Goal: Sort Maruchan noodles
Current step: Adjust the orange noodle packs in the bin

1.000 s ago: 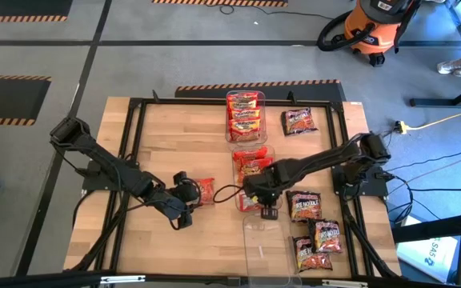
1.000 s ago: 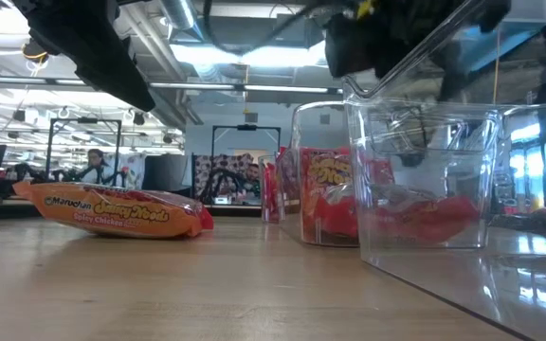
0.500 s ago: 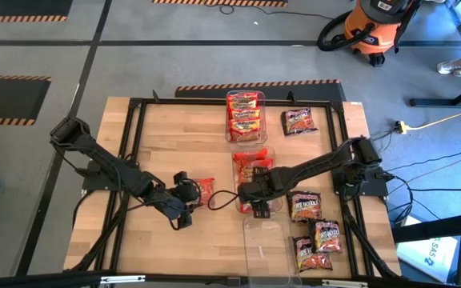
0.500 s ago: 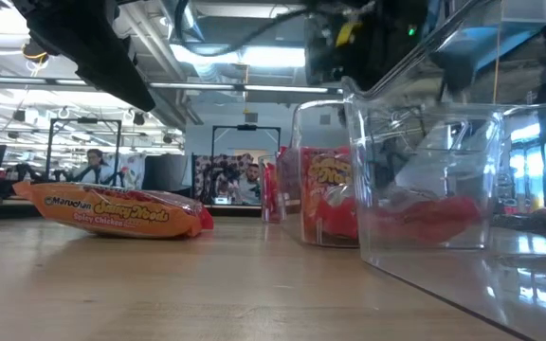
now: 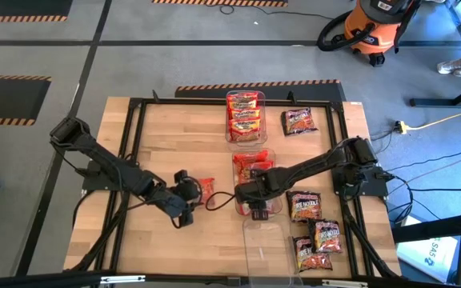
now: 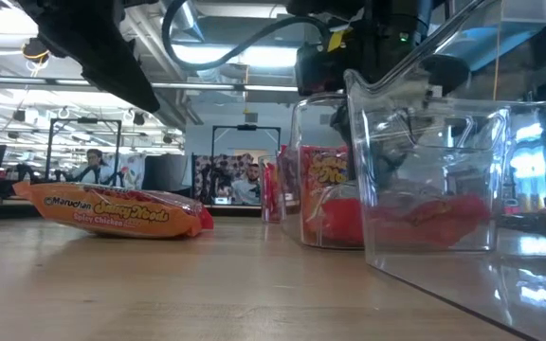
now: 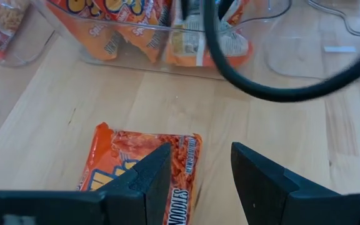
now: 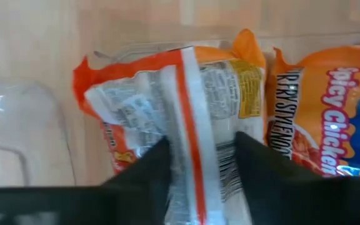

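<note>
While the sort looks to you roughly half done, the biggest unfinished share lies loose on the table (image 5: 158, 136): four dark packets (image 5: 306, 206), one set far off near the back edge and three clustered just in front of the right arm, well clear of any fingers; none of them sits in a bin yet. Next in size, the far bin (image 5: 246, 116) holds a stack of red-yellow packets, which you can count as sorted; the middle bin (image 5: 254, 180) holds several orange packets (image 8: 330, 119), upright and side by side. Nearest you, the front bin (image 6: 425, 189) looks empty in the overhead picture, so judge it the likely home for the dark ones. Smaller still, the right gripper (image 5: 256, 208) hangs over the middle bin with its fingers parted astride one upturned orange packet (image 8: 186, 106); you cannot tell whether they pinch it or have let it go. Last, the left gripper (image 7: 195, 181) hovers with its fingers spread and empty directly above the single orange packet (image 7: 136, 165) lying flat on the wood; that one is the next pick, by the look of it.
</note>
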You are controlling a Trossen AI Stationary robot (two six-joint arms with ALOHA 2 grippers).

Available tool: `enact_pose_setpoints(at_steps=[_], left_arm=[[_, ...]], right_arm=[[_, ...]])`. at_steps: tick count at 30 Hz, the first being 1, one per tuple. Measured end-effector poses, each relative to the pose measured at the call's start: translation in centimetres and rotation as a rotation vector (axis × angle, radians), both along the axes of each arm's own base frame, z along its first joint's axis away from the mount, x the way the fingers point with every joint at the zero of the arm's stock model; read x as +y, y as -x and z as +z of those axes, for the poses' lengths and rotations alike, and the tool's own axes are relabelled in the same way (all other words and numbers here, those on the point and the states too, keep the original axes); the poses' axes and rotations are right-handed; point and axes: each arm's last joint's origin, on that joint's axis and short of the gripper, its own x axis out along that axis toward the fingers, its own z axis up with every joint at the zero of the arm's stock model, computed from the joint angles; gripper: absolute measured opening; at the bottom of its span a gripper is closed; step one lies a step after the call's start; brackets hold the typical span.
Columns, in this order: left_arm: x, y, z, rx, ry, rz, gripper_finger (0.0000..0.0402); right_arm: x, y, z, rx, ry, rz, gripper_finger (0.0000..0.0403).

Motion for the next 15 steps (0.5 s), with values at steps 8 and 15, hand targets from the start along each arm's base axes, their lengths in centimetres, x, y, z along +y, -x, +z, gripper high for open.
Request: enact_pose_setpoints(at_steps=[8, 15], left_arm=[[0.4, -0.2, 0.0, 0.007, 0.012, 0.007, 0.0158], [0.4, -0.2, 0.0, 0.011, 0.015, -0.002, 0.0158]], right_arm=[[0.1, -0.1, 0.1, 0.0, 0.006, 0.061, 0.0011], [0.1, -0.2, 2.5, -0.026, 0.005, 0.095, 0.0005]])
